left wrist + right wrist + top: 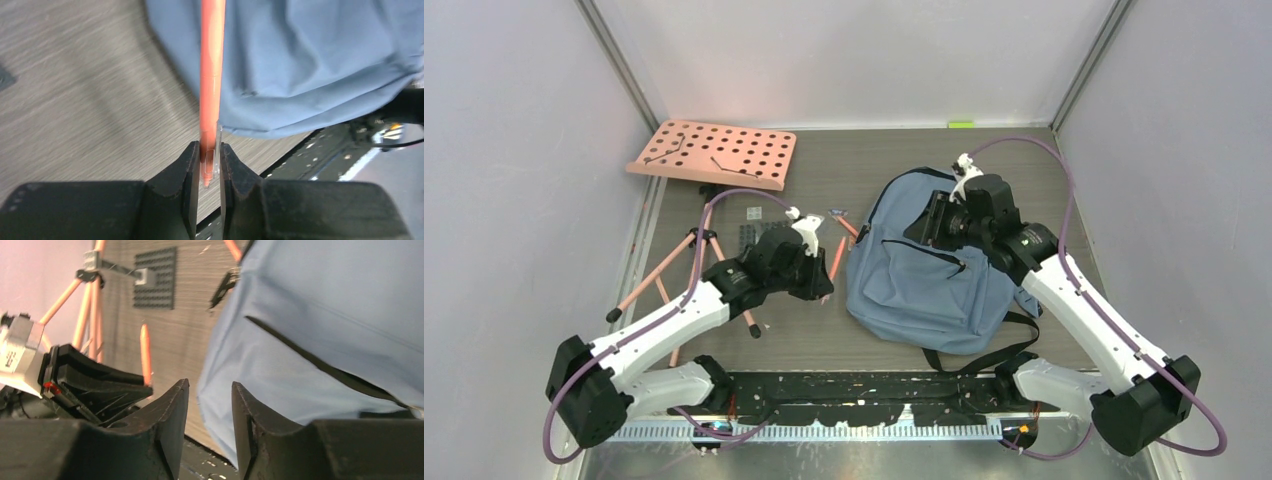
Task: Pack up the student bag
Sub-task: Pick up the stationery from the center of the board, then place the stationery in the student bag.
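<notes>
The blue-grey student bag [924, 290] lies flat on the table, right of centre, its black front zipper [320, 365] showing. My left gripper [819, 280] is just left of the bag and shut on an orange pen [211, 75] with a clear cap. The pen points away from the jaws, along the bag's edge [310, 60]. My right gripper [929, 225] hovers over the bag's upper part, open and empty [210, 390], with the bag's fabric [325, 315] below it. The pen [145, 352] and the left gripper's fingers [95, 385] also show in the right wrist view.
A pink pegboard [714, 155] lies at the back left. A tripod with pink legs [674, 265] stands beside the left arm. A dark grey baseplate [155, 277] lies behind the left gripper. An orange-handled tool [849, 225] lies by the bag's top-left. A black rail [864, 400] runs along the near edge.
</notes>
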Robot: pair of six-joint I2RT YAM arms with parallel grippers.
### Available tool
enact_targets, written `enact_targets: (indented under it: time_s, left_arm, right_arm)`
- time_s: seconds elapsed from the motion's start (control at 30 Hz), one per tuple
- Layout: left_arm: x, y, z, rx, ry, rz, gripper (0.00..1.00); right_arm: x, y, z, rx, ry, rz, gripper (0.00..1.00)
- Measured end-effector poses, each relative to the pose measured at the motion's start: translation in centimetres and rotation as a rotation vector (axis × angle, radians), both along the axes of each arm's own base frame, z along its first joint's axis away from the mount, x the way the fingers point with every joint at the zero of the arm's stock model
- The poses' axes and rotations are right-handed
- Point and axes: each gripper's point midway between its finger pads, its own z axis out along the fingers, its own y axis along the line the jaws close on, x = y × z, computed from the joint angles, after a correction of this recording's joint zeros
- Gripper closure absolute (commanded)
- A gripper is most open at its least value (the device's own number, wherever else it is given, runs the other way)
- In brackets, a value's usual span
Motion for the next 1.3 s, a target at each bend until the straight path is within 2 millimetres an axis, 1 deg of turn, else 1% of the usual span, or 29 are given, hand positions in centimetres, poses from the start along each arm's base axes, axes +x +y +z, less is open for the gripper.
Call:
enact_targets:
  time_s: [0.03, 0.07, 0.1, 0.13, 0.2, 0.3, 0.4, 0.53, 0.7, 0.87, 0.97, 1.03, 1.07, 1.1, 1.13, 1.2, 1.3]
  left_arm:
    - [0.1, -0.5, 0.9, -0.044, -0.011, 0.0, 0.96]
    - [0.1, -1.0, 1.6, -0.08, -0.022, -0.004, 0.95]
    - [0.1, -1.6, 2.3, -0.118, -0.025, -0.01, 0.95]
    - [0.1, -2.1, 2.8, -0.148, -0.024, -0.014, 0.95]
    - [0.0, -2.9, 3.6, -0.201, -0.013, -0.024, 0.96]
    - [-0.2, -3.9, 4.5, -0.26, -0.004, -0.041, 0.96]
    - [-0.3, -4.7, 5.4, -0.314, -0.002, -0.058, 0.96]
    - [-0.4, -5.5, 6.0, -0.355, 0.007, -0.075, 0.96]
    - [-0.6, -6.2, 6.8, -0.396, 0.01, -0.093, 0.96]
    - [-0.7, -6.5, 7.1, -0.413, 0.015, -0.106, 0.96]
    - [-0.8, -6.7, 7.2, -0.42, 0.017, -0.116, 0.95]
    - [-0.9, -6.9, 7.3, -0.426, 0.019, -0.125, 0.95]
    - [-1.0, -6.9, 7.3, -0.428, 0.02, -0.129, 0.95]
    - [-1.0, -7.0, 7.3, -0.43, 0.02, -0.133, 0.93]
    - [-1.0, -7.0, 7.3, -0.431, 0.02, -0.134, 0.89]
    - [-1.0, -7.1, 7.4, -0.433, 0.018, -0.136, 0.77]
    - [-1.0, -7.1, 7.4, -0.431, 0.017, -0.137, 0.51]
  right_arm:
    - [-0.2, 0.8, 0.3, 0.028, 0.003, 0.016, 0.52]
    - [-0.4, 1.5, 0.5, 0.047, 0.004, 0.032, 0.48]
    - [-0.8, 2.6, 0.9, 0.075, 0.006, 0.058, 0.46]
    - [-1.0, 3.2, 1.0, 0.091, 0.01, 0.071, 0.43]
    - [-1.6, 4.9, 1.2, 0.123, 0.018, 0.112, 0.41]
    - [-2.1, 6.7, 1.3, 0.156, 0.031, 0.154, 0.4]
    - [-2.3, 8.0, 1.0, 0.173, 0.049, 0.179, 0.4]
    - [-2.1, 8.7, 0.1, 0.169, 0.084, 0.19, 0.41]
    - [-2.4, 9.4, -0.5, 0.173, 0.113, 0.215, 0.54]
    - [-2.6, 10.2, -0.6, 0.189, 0.128, 0.245, 0.62]
    - [-2.6, 10.4, -0.6, 0.192, 0.131, 0.248, 0.66]
    - [-2.5, 10.5, -0.3, 0.195, 0.126, 0.249, 0.73]
    - [-2.5, 10.5, -0.2, 0.196, 0.124, 0.249, 0.81]
    - [-2.5, 10.5, -0.1, 0.198, 0.122, 0.25, 0.86]
    - [-2.4, 10.6, 0.0, 0.198, 0.119, 0.251, 0.95]
    - [-2.3, 10.6, 0.0, 0.194, 0.116, 0.251, 0.99]
    - [-2.1, 10.4, -0.2, 0.181, 0.111, 0.245, 0.99]
